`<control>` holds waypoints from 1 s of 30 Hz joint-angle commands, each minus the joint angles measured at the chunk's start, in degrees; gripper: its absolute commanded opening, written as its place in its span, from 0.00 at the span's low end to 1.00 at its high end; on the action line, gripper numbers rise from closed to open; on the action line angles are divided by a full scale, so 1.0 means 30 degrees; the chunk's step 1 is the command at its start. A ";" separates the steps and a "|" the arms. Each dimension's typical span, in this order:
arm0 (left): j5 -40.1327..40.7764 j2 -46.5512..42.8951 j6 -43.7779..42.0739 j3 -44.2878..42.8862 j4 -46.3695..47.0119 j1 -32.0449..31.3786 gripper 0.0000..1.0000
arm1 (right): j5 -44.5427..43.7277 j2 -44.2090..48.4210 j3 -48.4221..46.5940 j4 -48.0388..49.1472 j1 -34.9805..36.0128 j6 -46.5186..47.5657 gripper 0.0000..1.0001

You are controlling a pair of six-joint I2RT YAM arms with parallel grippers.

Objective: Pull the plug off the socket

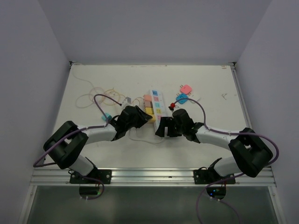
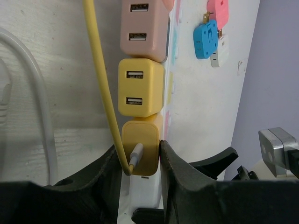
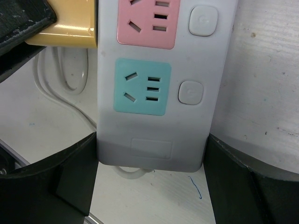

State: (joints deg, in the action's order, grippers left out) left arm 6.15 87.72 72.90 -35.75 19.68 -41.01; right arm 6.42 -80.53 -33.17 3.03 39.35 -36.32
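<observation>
The socket is a long white power strip point(image 1: 157, 100) with pastel outlet faces, lying mid-table. Four adapters stand along its left side: two pink point(image 2: 144, 30), one yellow point(image 2: 140, 93), and a nearer yellow plug point(image 2: 145, 137) with a yellow cable point(image 2: 100, 70). My left gripper point(image 2: 138, 150) is shut on that nearest yellow plug, one finger on each side; it also shows in the top view point(image 1: 149, 118). My right gripper point(image 3: 152, 156) is shut across the strip's near end point(image 3: 154, 135), below the blue outlet face point(image 3: 142, 86), and shows in the top view point(image 1: 161, 127).
A loose blue plug point(image 1: 181, 98) and a pink plug point(image 1: 186, 89) lie to the right of the strip. Thin looped cables point(image 1: 98, 96) spread at the left. The strip's white cord point(image 3: 60, 88) curls on the table by its near end. Walls close in the table on both sides.
</observation>
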 commanded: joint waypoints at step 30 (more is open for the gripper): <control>0.3016 -0.9602 -0.2004 0.2773 -0.7373 0.2331 0.00 | -0.1757 0.0037 -0.0164 -0.4114 -0.1135 -0.0815 0.00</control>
State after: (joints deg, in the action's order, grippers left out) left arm 11.20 64.49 70.54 -29.02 4.03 -36.60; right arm 5.10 -80.25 -34.09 0.01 36.93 -38.70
